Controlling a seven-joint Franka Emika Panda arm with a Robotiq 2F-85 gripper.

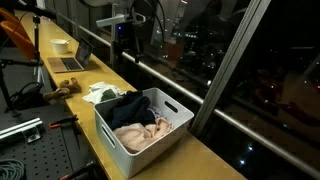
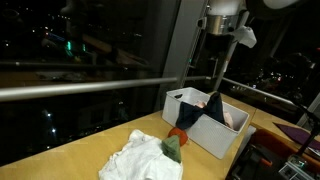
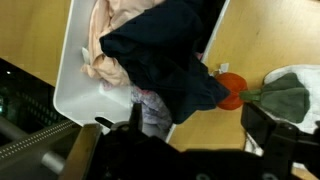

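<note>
A white plastic basket (image 1: pixel 107 135) (image 2: pixel 190 100) (image 3: pixel 68 90) stands on the wooden table by the window. It holds a pink garment (image 1: pixel 142 137) (image 3: pixel 100 50). A dark navy garment (image 1: pixel 130 108) (image 2: pixel 206 112) (image 3: pixel 165 55) lies on top and hangs over the basket's rim. My gripper (image 1: pixel 126 45) (image 2: pixel 217 72) (image 3: pixel 180 140) hangs above the basket and navy garment. In the wrist view its jaws stand wide apart and open, with the navy garment and the basket's rim between them.
Beside the basket lie an orange item (image 2: pixel 178 133) (image 3: pixel 231 88), a green cloth (image 2: pixel 172 149) (image 3: pixel 285 97) and a white cloth (image 2: pixel 135 160) (image 1: pixel 100 92). A laptop (image 1: pixel 72 60) and a bowl (image 1: pixel 60 45) sit farther along the table. A railing (image 2: pixel 80 88) and window glass border it.
</note>
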